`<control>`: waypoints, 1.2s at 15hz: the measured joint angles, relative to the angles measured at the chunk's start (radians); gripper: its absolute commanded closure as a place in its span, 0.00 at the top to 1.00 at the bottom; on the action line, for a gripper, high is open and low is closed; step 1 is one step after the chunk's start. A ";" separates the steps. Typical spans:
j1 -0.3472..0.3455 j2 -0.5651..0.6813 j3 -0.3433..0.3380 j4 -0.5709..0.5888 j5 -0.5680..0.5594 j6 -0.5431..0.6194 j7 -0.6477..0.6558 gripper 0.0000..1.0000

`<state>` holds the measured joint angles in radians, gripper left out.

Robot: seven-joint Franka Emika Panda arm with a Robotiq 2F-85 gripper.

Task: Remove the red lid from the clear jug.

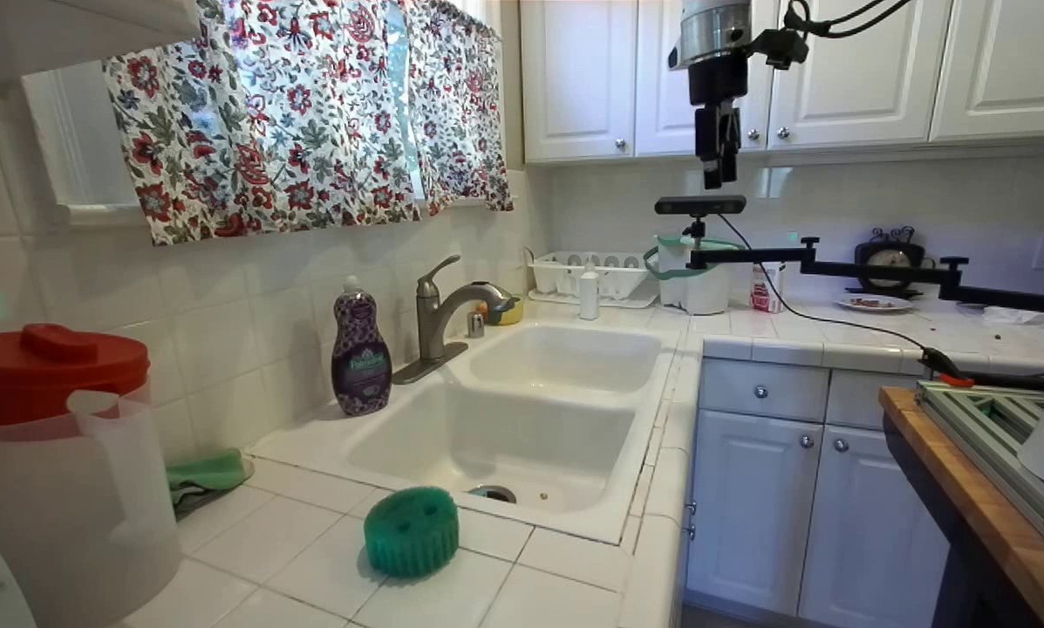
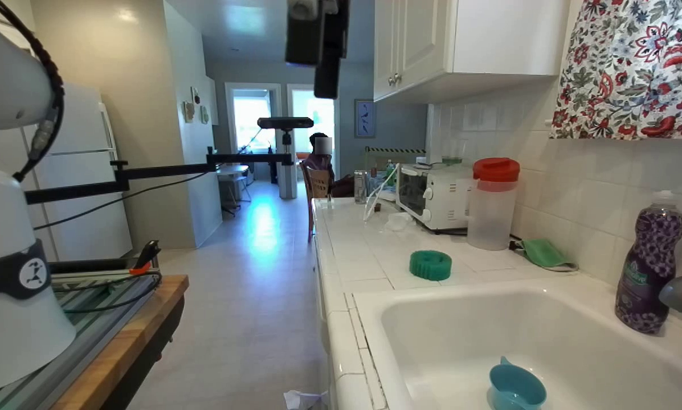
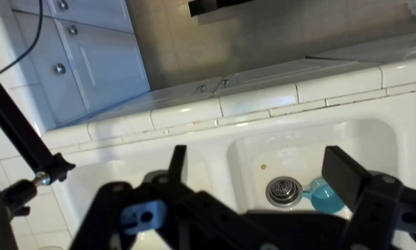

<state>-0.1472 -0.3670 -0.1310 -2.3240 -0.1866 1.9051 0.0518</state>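
The clear jug (image 1: 59, 523) stands upright on the tiled counter at the left edge of an exterior view. The red lid (image 1: 51, 371) sits on its top. In an exterior view, the jug (image 2: 491, 219) with the red lid (image 2: 495, 169) stands beside a white toaster oven near the wall. My gripper (image 1: 720, 181) hangs high above the sink, pointing down, well apart from the jug; it shows at the top of an exterior view (image 2: 314, 80). In the wrist view, my gripper (image 3: 256, 149) is wide open with nothing between its fingers. Jug and lid are out of the wrist view.
A teal-green scrubber (image 1: 412, 532) lies on the counter between jug and sink (image 1: 522, 436). A purple soap bottle (image 1: 362, 353) and a faucet (image 1: 439, 323) stand behind the sink. A blue cup (image 3: 327, 198) lies in the basin. A black camera arm (image 1: 748, 255) extends below the gripper's height.
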 measured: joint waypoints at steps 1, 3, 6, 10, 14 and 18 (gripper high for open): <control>0.005 0.002 0.005 0.003 0.000 0.041 -0.005 1.00; 0.016 0.005 0.012 0.008 -0.001 0.131 -0.022 1.00; 0.038 0.026 0.016 0.015 0.000 0.308 -0.072 1.00; 0.091 0.107 0.019 0.080 0.025 0.544 -0.176 1.00; 0.178 0.227 0.021 0.199 0.194 0.656 -0.352 1.00; 0.237 0.331 0.049 0.328 0.457 0.649 -0.610 1.00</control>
<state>0.0899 -0.0359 -0.0817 -1.9964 0.2703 2.5542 -0.5578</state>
